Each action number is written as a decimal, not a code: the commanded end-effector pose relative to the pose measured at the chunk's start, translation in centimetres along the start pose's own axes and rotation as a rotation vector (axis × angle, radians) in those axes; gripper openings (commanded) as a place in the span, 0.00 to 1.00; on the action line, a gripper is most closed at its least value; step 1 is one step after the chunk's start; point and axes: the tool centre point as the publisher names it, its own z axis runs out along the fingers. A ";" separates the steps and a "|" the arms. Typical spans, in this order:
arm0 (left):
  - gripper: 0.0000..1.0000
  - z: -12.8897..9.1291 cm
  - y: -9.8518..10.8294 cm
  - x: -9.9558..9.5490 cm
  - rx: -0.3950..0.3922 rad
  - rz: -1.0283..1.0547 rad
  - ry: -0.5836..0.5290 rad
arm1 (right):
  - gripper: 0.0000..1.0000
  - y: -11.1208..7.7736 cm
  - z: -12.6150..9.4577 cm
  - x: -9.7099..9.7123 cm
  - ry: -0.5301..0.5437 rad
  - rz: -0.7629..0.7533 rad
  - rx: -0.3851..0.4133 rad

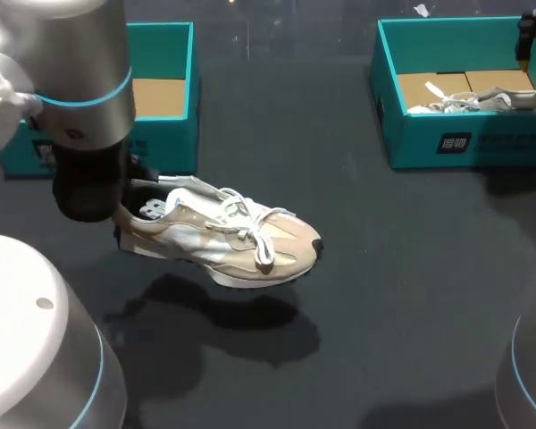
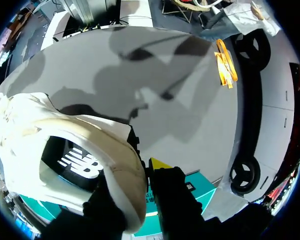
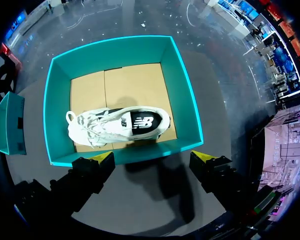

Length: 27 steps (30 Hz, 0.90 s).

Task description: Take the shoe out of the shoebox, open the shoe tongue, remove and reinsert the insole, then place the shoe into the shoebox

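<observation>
Shoe: beige-and-white lace-up sneaker (image 1: pixel 223 237), laces loose, dark insole showing, hung above the dark counter (image 1: pixel 411 268) in front of the left teal cardboard shoebox (image 1: pixel 174 116) | Left end effector (image 2: pixel 140 172): clamped on its heel collar | Right end effector (image 3: pixel 152 159): fingers spread wide, hovered over the right teal shoebox (image 3: pixel 185 90) that held a second white sneaker (image 3: pixel 117 125).

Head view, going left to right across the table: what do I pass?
left teal shoebox → tan and white shoe, raised above the table → right teal shoebox, with a second shoe lying inside it.
</observation>
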 end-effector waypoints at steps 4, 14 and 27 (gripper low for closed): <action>0.00 1.8 1.7 -6.6 0.055 0.030 0.059 | 1.00 0.0 0.0 0.0 0.000 0.000 0.000; 0.00 4.8 1.0 -11.7 0.083 0.022 0.108 | 1.00 0.0 0.0 0.0 0.000 0.000 0.000; 0.00 6.9 -0.7 -15.4 0.055 0.019 0.117 | 1.00 0.0 0.0 0.0 0.000 0.000 0.000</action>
